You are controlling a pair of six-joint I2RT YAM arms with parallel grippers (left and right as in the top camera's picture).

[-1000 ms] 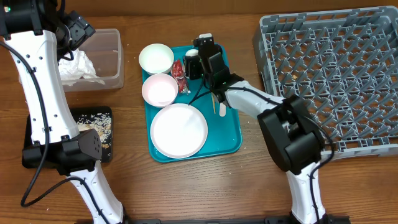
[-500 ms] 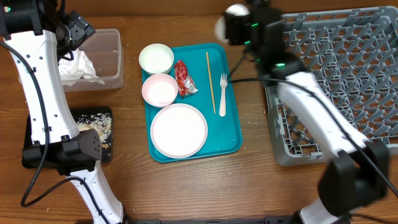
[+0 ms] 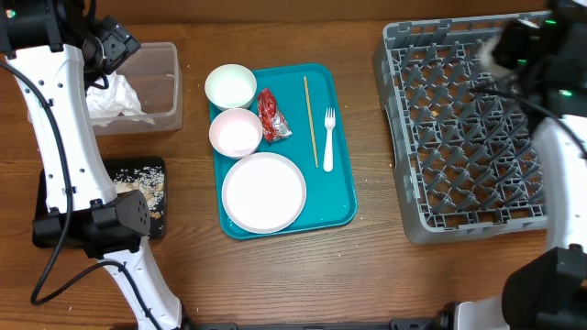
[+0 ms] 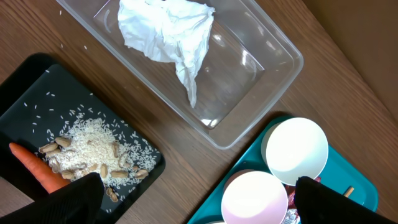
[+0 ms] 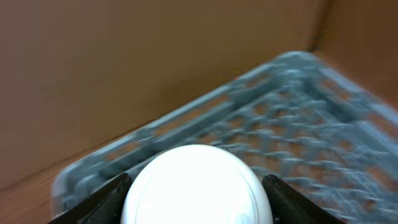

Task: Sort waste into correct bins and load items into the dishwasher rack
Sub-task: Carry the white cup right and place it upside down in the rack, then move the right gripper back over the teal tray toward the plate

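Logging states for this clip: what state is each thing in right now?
Left tool, open, empty.
Right tool, shut on cup above rack.
Napkin, crumpled, in clear tub.
Carrot, lying in black tray.
Wrapper, crinkled, on teal tray.
Far bowl, upright, empty.
Near bowl, upright, empty.
Plate, flat, empty.

A teal tray is lying on the wooden table. A white fork and a thin wooden stick are resting on it, side by side, just apart, both running lengthwise near one long edge.
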